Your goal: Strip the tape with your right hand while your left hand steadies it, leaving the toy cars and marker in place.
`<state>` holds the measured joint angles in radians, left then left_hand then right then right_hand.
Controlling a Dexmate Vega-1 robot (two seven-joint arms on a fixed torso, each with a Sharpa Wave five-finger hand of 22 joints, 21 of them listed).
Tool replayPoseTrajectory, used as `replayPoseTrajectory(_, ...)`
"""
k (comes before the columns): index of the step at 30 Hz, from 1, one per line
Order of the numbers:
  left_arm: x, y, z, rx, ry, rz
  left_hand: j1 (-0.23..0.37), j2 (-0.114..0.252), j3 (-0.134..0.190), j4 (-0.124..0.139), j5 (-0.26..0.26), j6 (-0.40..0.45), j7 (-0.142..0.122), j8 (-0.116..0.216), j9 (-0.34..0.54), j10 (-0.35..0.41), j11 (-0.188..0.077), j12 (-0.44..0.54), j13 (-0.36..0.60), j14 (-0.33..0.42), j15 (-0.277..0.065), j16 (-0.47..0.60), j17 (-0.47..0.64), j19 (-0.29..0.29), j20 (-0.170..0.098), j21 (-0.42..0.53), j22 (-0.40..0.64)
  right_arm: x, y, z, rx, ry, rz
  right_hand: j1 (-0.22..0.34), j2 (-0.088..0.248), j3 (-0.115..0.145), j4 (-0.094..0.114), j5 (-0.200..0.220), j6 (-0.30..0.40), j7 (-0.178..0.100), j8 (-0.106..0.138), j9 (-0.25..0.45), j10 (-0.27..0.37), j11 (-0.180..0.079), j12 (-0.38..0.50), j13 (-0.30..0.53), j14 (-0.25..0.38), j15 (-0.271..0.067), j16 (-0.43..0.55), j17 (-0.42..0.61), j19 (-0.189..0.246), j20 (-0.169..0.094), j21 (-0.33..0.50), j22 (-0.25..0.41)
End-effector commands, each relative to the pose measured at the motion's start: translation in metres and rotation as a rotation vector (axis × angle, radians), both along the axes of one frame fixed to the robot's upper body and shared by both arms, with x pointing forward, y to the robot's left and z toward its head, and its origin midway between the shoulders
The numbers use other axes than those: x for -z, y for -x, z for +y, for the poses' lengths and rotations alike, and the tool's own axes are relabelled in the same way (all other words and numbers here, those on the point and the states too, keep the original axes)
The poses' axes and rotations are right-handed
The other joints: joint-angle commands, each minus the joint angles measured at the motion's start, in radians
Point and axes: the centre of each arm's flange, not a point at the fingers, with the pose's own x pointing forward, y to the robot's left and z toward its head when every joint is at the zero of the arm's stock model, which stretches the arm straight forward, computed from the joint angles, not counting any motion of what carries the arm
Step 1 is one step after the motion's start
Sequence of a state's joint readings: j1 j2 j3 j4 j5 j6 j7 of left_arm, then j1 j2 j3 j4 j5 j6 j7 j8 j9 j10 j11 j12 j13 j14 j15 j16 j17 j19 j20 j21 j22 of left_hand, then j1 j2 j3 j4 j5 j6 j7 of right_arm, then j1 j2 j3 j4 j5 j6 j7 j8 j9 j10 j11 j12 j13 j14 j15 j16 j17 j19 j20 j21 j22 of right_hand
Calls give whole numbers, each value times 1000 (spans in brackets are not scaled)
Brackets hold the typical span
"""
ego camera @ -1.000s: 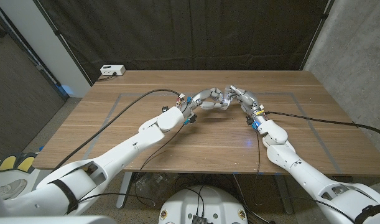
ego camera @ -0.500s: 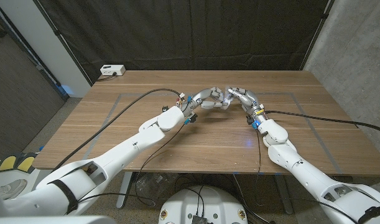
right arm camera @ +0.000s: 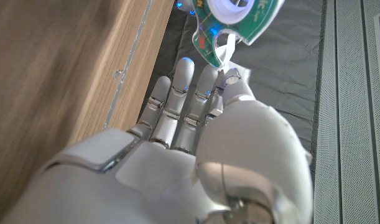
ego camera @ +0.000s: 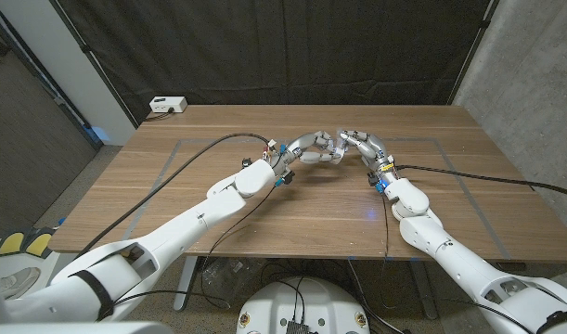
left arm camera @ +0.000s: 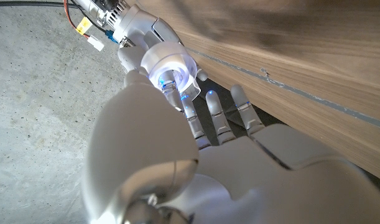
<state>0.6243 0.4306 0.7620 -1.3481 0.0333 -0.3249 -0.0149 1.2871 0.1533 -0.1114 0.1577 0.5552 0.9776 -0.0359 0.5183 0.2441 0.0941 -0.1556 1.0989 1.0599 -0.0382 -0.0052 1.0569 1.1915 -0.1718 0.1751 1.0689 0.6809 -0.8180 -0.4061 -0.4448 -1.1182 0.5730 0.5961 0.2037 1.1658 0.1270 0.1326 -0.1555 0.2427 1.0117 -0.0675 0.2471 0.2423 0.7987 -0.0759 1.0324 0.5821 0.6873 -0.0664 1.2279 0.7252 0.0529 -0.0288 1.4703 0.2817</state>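
Over the middle of the table [ego camera: 292, 209] my two hands meet above the wood. My left hand [ego camera: 311, 148] grips a small tape dispenser [right arm camera: 239, 15], green and see-through, with a white core [left arm camera: 171, 65]. My right hand [ego camera: 360, 144] is right beside it, thumb and fingertips pinching the free end of a short clear tape strip [right arm camera: 225, 51] that runs from the dispenser. In the head view the dispenser is hidden between the fingers. The right arm's wrist [left arm camera: 124, 25] is just past the roll in the left wrist view.
A white power box [ego camera: 167, 105] sits at the table's back left corner. A thin grey line [ego camera: 186, 148] marks a rectangle on the wood. Black cables run along both forearms. A dark curtain hangs behind the table.
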Motion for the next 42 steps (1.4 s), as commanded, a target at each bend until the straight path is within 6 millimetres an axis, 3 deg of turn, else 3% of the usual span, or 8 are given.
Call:
replayPoseTrajectory(1,1,1,2,-2,2,0,29,34,11,4,8,96,-88,10,6,-10,0,10,5,-12,2,1,2,-22,8,6,-1,0,3,1,23,-7,-13,25,-8,-4,0,1,50,2,27,16,89,-63,29,23,30,-157,14,14,-1,-15,22,-4)
replayPoseTrajectory(7,2,1,3,-2,3,2,29,34,12,4,8,94,-86,10,7,-11,1,10,6,-15,5,1,3,-24,9,8,-2,-1,4,1,33,-23,-26,53,-9,-4,-1,1,83,12,45,32,114,-59,52,37,46,-158,12,16,12,-25,47,-10)
replayPoseTrajectory(15,3,1,4,-1,1,4,29,35,14,5,7,90,-85,10,9,-13,2,11,6,-17,5,2,3,-25,10,10,-3,-2,6,4,38,-20,-53,84,1,10,-2,-1,112,59,64,49,131,-21,78,63,74,-155,11,53,11,5,70,-18)
replayPoseTrajectory(20,4,1,3,0,-7,11,29,35,16,5,7,93,-71,13,10,-12,4,12,5,-16,6,4,3,-26,11,12,-4,-3,7,4,51,-31,-61,93,-2,19,-4,-10,117,78,71,57,131,-14,91,84,77,-155,12,81,0,9,75,-21)
replayPoseTrajectory(35,16,-2,2,-3,23,72,43,38,29,-3,1,85,-30,13,16,1,14,10,-16,-13,13,12,5,-25,11,20,-7,2,8,1,63,-98,-82,78,11,18,18,-17,93,70,76,81,94,-33,101,125,51,-154,35,139,-38,-18,82,-23)
replayPoseTrajectory(42,14,-3,0,-2,45,79,52,43,41,-6,-4,78,-14,13,20,1,19,10,-19,-17,19,18,8,-29,14,24,-6,3,5,1,25,-110,-95,79,11,21,18,-10,96,64,82,91,103,-34,97,113,44,-156,22,145,-36,-17,79,-31)
